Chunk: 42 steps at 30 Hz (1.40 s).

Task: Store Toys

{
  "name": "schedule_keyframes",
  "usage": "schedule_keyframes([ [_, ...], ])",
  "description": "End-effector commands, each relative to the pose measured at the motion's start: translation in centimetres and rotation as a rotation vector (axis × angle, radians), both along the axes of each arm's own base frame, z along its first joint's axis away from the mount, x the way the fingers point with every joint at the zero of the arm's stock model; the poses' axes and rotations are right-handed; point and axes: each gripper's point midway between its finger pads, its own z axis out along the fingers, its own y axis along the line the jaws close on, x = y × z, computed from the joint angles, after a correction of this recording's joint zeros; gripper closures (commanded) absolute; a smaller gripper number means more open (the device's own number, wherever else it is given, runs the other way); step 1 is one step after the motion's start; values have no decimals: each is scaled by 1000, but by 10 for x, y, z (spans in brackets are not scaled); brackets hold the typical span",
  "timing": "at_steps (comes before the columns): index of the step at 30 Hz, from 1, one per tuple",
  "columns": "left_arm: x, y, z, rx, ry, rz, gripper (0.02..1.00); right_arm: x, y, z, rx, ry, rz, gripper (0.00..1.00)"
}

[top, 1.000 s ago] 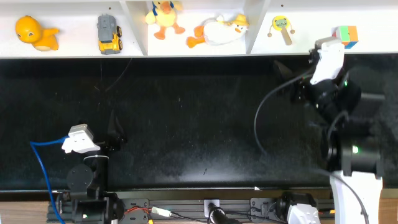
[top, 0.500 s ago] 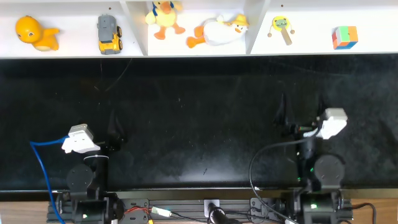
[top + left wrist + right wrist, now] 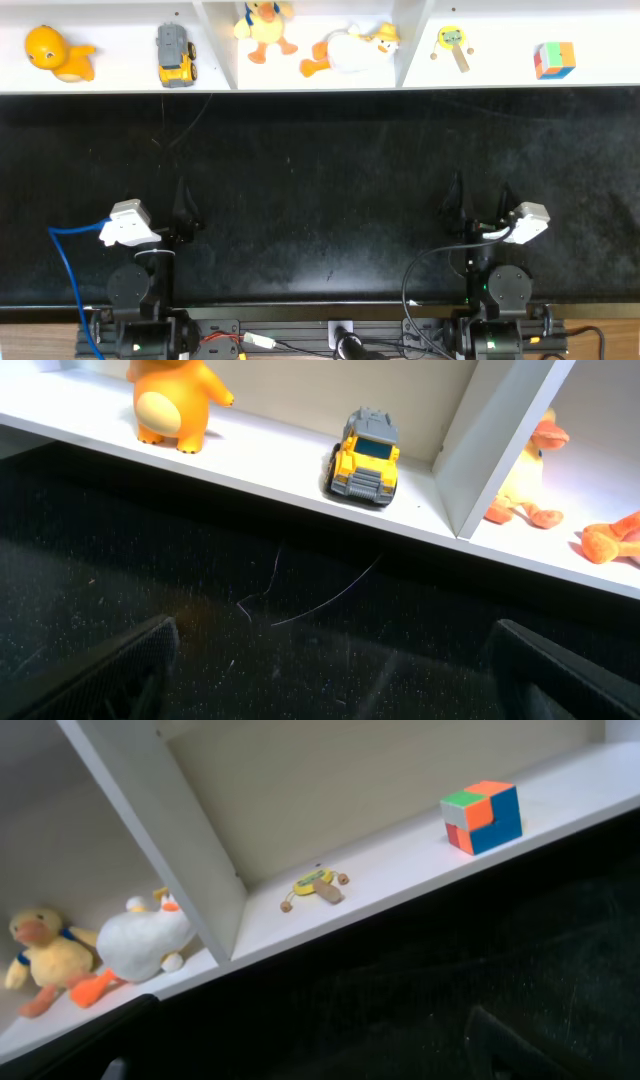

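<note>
Along the far edge runs a white shelf (image 3: 110,82) with toys in its compartments: an orange duck (image 3: 55,52) and a yellow truck (image 3: 176,55), a yellow plush duck (image 3: 265,30) and a white plush duck (image 3: 352,50), a small wooden rattle (image 3: 453,45) and a colour cube (image 3: 554,59). My left gripper (image 3: 183,208) rests low near the front left, open and empty, facing the truck (image 3: 366,455). My right gripper (image 3: 479,197) sits near the front right, open and empty, facing the cube (image 3: 483,815) and rattle (image 3: 315,887).
A black mat (image 3: 320,180) covers the table between the arms and the shelf. White dividers (image 3: 500,440) (image 3: 160,830) split the shelf into compartments. A blue cable (image 3: 68,262) loops beside the left arm's base.
The right arm has drawn back from the cube at the shelf's right end to the front of the table, leaving the cube on the shelf. The left arm has not moved.
</note>
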Motion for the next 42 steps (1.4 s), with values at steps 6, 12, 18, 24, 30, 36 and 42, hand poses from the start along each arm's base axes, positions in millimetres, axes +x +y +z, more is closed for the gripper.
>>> schedule_keyframes([
  [6, 0, -3, 1, 22, -5, -18, 20, 1, 5, -6, -148, 17, 28, 5],
  [12, 0, -3, 1, 22, -6, -18, 20, 1, 5, -7, -148, 21, 29, 3],
  [18, 0, -3, 1, 22, -5, -18, 20, 1, 5, -7, -148, 22, 28, 5],
  [24, 0, -3, 1, 22, -5, -18, 20, 1, 5, -7, -148, 22, 28, 5],
  [30, 0, -3, 1, 22, -5, -18, 20, 1, 5, -7, -148, 22, 28, 5],
  [36, 0, -3, 1, 22, -5, -17, 23, 1, 5, -7, -148, 22, 28, 5],
  [42, 0, -3, 1, 22, -5, -18, 20, 1, 5, -7, -148, 22, 29, 5],
])
